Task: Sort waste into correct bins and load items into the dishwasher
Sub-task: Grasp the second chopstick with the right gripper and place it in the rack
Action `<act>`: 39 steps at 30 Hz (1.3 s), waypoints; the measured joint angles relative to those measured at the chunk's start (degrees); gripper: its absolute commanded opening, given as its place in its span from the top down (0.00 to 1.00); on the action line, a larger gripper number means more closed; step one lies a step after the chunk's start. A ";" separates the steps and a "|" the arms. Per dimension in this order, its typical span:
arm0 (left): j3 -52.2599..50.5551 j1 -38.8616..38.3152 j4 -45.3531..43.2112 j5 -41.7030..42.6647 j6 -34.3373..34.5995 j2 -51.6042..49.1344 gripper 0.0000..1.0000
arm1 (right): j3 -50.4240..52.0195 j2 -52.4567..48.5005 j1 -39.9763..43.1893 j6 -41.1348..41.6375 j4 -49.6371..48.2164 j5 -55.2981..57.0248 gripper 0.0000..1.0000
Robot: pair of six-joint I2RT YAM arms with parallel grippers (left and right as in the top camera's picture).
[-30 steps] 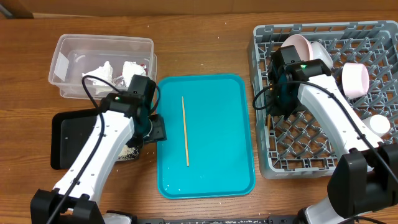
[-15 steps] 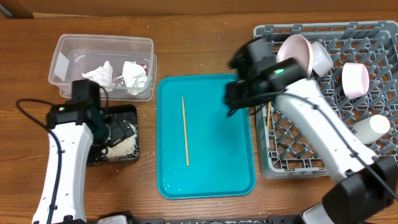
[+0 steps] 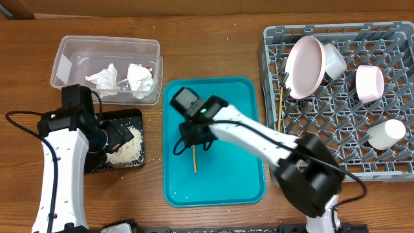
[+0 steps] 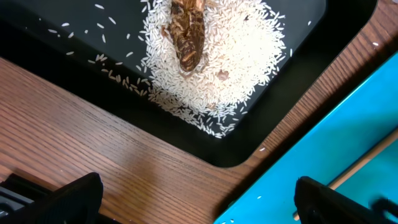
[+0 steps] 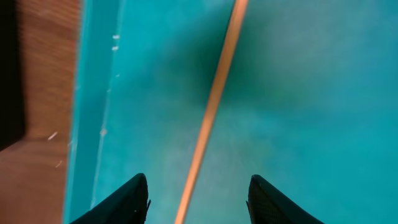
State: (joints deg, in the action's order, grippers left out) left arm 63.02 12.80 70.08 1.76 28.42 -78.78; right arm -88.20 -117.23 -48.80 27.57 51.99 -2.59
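1. Right gripper [image 3: 193,139] sits low over the left-middle of the teal tray [image 3: 246,162]. Its jaws are well apart and straddle the chopstick [image 5: 214,106]. They hold nothing, and the stick lies flat on the tray floor between the fingers.
2. Left gripper [image 4: 199,205] hangs just left of the teal tray, above the black tray. Its jaws are wide apart and empty.
3. Waste looks done. The rice [image 4: 242,56] is heaped in the black tray, left of the teal tray, with the brown scrap [image 4: 186,34] on top of the heap.
4. Tissues [image 3: 139,76] are in the tub [image 3: 107,44], left of and behind the teal tray. A red bit beside them may be the wrapper, but we can't tell for sure.
5. A few loose grains lie on the table between the black tray and the teal tray. That's a minor leftover.
6. Dishes are mostly done. The rack [image 3: 336,149], right of the teal tray, holds the plate [image 3: 305,65], bowls [image 3: 370,83] and cup [image 3: 386,134].
7. The second chopstick [image 3: 280,107] is in the rack too, at the edge nearest the teal tray.
8. What's left is the chopstick, the only item we see on the teal tray.
9. We judge the task nearly finished. The next move would be to close on the stick, lift it, carry it right of the teal tray and drop it in the rack.
10. Risk: the stick is thin and lies flat, so the pinch could slip or roll it.
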 measured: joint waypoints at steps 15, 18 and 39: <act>0.00 0.00 0.00 0.17 0.00 0.00 0.00 | -1.20 -5.73 -0.61 5.05 2.08 5.25 0.96; 0.00 0.00 -0.02 0.17 0.00 0.00 0.00 | -1.46 -5.73 0.04 5.29 3.52 5.18 0.96; 0.00 -0.04 -1.66 1.33 -0.09 0.00 0.00 | -0.79 22.18 20.39 -13.84 16.61 6.69 0.96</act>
State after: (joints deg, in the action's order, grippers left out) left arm 63.02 12.75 68.42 3.09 28.34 -78.78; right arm -88.99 -95.04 -28.40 13.74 68.60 4.10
